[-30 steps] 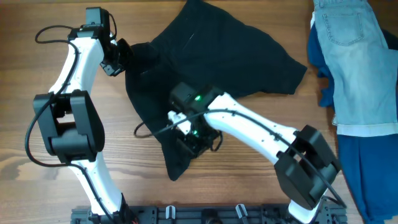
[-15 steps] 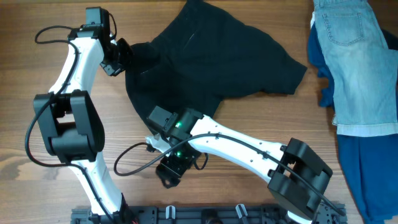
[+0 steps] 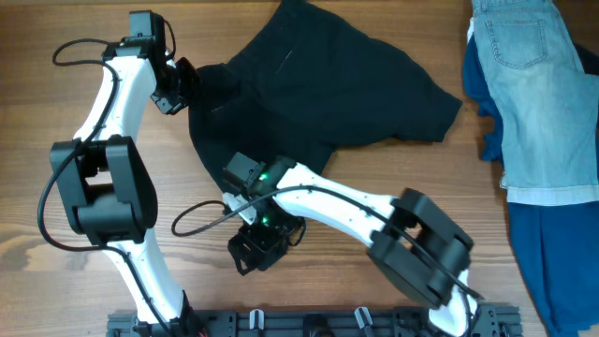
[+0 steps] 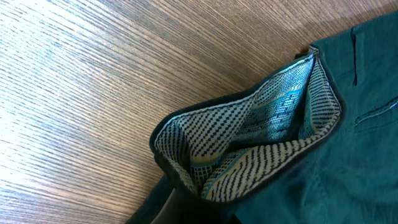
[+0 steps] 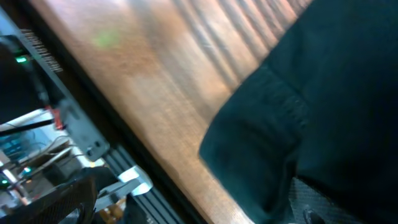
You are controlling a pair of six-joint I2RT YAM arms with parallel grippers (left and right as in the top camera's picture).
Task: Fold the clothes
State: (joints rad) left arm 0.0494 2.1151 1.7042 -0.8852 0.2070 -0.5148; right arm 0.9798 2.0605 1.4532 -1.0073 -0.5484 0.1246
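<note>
- Starting with the black garment point(image 3: 318, 94): spread loosely and rumpled across the far middle of the wooden table point(image 3: 56, 187), lower edge running under the right arm.
- At its left edge, caught by the left gripper point(image 3: 178, 89), fingers pressed together on the fabric.
- Up close from the left wrist, looking straight into the waistband point(image 4: 249, 155): gaping open like a pouch, with a checked lining in white, black and pale green, and dark cloth bunching toward the bottom of the view.
- Down by the garment's near side, the right gripper point(image 3: 255, 253), low over the wood.
- Fingers spread wide apart there, though just a black shape from above.
- In the blurred right wrist view, the parted fingers, the table's edge with the rail, and a hemmed corner of the garment point(image 5: 323, 93) over wood grain.
- Touching the cloth or not, impossible to say.
- Out at the right edge of the table, a light blue denim garment point(image 3: 538, 103), lying partly over a royal blue cloth point(image 3: 557, 262), both apart from the black one.
- Along the near edge, a dark rail point(image 3: 309, 323) carrying the two arm bases.
</note>
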